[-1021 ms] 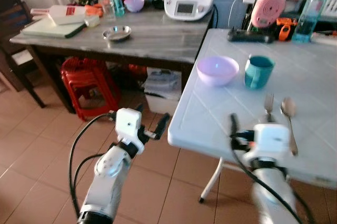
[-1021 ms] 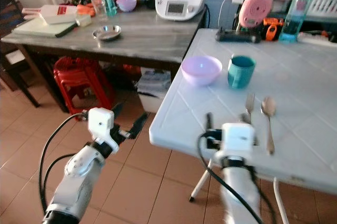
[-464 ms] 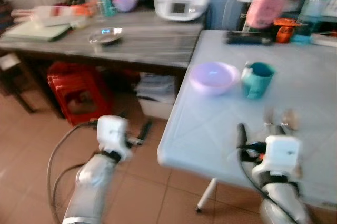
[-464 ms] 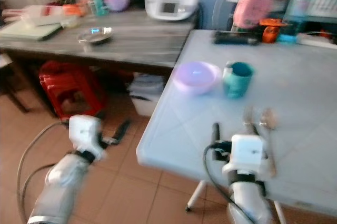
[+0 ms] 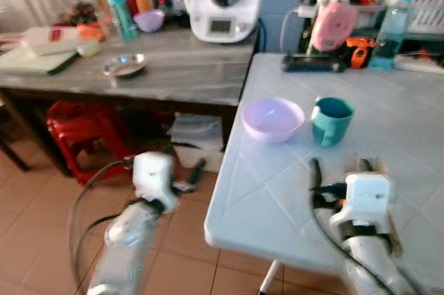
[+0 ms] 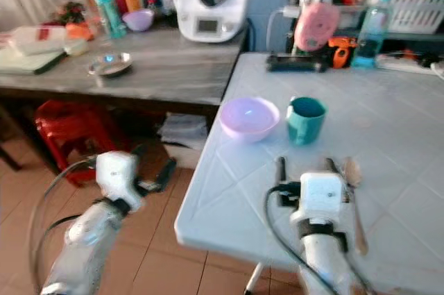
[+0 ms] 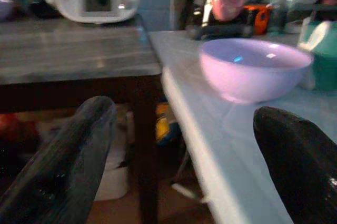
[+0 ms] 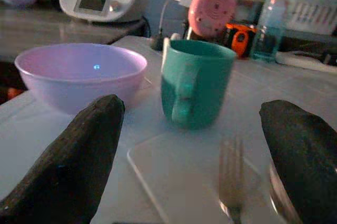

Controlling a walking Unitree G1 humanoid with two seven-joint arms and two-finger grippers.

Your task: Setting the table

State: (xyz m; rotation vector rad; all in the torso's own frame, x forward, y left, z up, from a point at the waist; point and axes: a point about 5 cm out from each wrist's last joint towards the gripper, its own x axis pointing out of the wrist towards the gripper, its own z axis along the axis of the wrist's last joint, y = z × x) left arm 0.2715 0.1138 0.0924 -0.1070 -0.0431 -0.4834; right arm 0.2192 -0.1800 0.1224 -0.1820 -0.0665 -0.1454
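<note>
On the white table (image 5: 255, 196) a lilac bowl (image 5: 272, 118) stands beside a teal mug (image 5: 331, 120). Nearer the front edge lie a fork (image 8: 231, 177) and a spoon (image 6: 353, 182), side by side. My right gripper (image 6: 305, 167) hovers low over the table just in front of them, open, with nothing between its black fingers (image 8: 79, 161). The fork's tines sit between those fingers in the right wrist view, with the mug (image 8: 195, 81) beyond. My left gripper (image 5: 184, 162) hangs open a little above table height, left of the table's corner. Its wrist view looks level at the bowl (image 7: 253, 68).
A grey wooden table (image 5: 180, 76) stands to the left with a white kitchen machine (image 5: 220, 0), a steel dish (image 5: 123, 66) and bottles. A red stool (image 5: 80, 132) sits under it. A power strip (image 5: 311, 63), a pink item (image 5: 331, 26) and a water bottle (image 5: 390, 30) line the white table's back.
The whole view has shifted as the camera moved, and the white table looks nearer. My right gripper has come up to the fork and spoon. Both grippers stay open.
</note>
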